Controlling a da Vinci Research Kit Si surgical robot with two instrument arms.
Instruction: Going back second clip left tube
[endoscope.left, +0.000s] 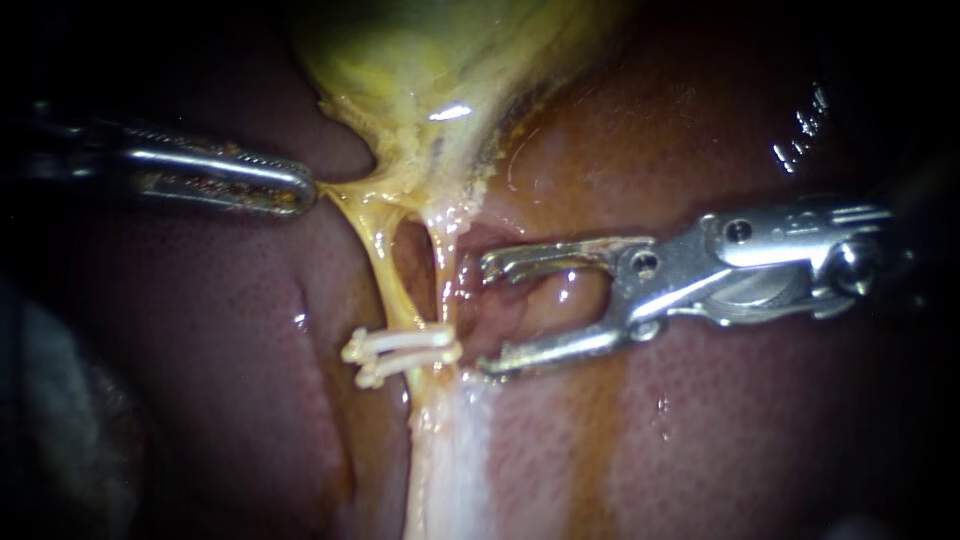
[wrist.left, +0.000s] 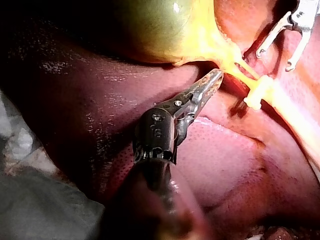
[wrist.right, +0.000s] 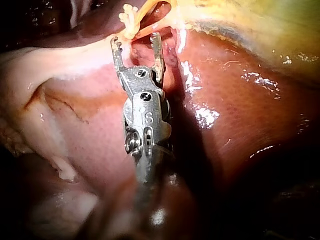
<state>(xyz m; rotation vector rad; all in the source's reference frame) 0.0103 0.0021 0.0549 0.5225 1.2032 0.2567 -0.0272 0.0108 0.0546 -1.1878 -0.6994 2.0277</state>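
Right instrument (endoscope.left: 490, 315): centre-frame, held agape, empty | left instrument (endoscope.left: 308, 188): clamped on gallbladder (endoscope.left: 430, 60) | retreat: best drawn straight rightward, clips (endoscope.left: 400, 355) unsnagged

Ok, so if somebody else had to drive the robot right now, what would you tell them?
Left instrument: end effector shut on the yellow tissue under the gallbladder, holding it taut.
Right instrument: end effector open and empty, jaws wide, just beside the tubes, over the liver.
Clips: two white clips sit side by side low on the left tube; whether they also catch the other tube is unclear.
Done: both clips look in place.
Left: probably just draw the right instrument back clear of the tubes, with the left hold kept steady.
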